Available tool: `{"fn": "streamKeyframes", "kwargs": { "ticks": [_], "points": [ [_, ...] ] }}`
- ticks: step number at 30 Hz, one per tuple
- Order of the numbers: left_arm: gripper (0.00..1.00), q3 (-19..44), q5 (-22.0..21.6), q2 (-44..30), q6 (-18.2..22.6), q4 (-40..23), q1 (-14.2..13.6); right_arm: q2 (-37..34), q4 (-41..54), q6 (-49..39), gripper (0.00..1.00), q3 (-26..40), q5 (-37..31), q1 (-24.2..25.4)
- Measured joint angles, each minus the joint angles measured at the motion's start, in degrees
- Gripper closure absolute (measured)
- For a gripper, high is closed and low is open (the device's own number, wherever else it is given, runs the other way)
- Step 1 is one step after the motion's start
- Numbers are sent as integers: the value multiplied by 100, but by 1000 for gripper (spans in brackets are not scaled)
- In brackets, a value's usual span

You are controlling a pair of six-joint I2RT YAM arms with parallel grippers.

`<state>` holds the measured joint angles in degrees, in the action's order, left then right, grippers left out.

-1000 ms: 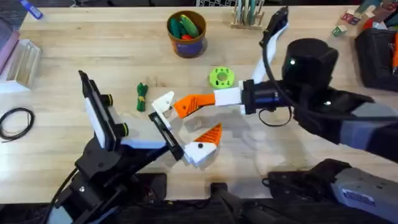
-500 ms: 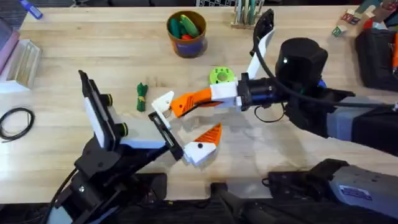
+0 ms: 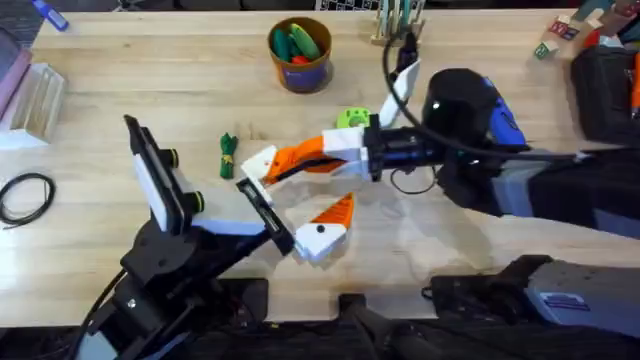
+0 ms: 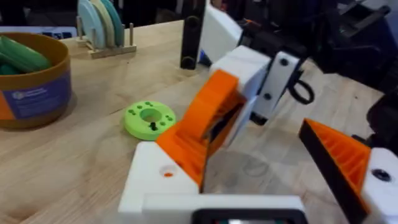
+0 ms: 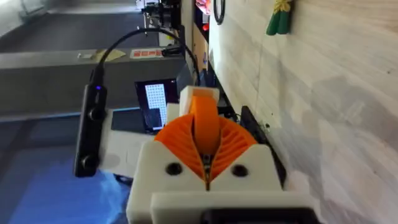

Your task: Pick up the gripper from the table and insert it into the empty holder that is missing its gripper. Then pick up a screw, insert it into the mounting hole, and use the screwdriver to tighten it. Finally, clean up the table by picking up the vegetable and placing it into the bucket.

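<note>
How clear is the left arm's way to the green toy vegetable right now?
Probably not clear: the left gripper is held against the right gripper at the orange tip. The vegetable lies apart, uncovered on the table.

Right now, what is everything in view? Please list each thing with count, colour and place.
Round bucket: one, purple-blue with an orange-brown rim, far middle of the table, green and red toy pieces inside.
Flat round disc: one, bright green, on the table by the right arm.
Small toy vegetable: one, dark green, lying left of the grippers.
Cable loop: one, black, left edge.
Rack of discs: one, pale, far edge.
Wooden table: one, light.
Ribbed plastic wedge fingertip: one, orange, held at the holder.
Blocky plastic holder: one, white, the left gripper's bare finger base.
Left gripper: open, with an orange tip on its other finger.
Right gripper: shut on the wedge fingertip.
</note>
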<state>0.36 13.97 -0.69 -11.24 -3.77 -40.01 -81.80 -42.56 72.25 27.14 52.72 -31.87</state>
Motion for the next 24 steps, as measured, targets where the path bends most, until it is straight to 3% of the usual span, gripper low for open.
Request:
{"fn": "streamKeyframes", "kwargs": {
  "ticks": [11,24],
  "points": [
    [12,0,-188,-40,-195,-29,20,-722,-992,623,993,39,-407,-358],
    [12,1,-302,-75,-260,-35,74,-898,-613,112,993,393,-442,-447]
  ]
}}
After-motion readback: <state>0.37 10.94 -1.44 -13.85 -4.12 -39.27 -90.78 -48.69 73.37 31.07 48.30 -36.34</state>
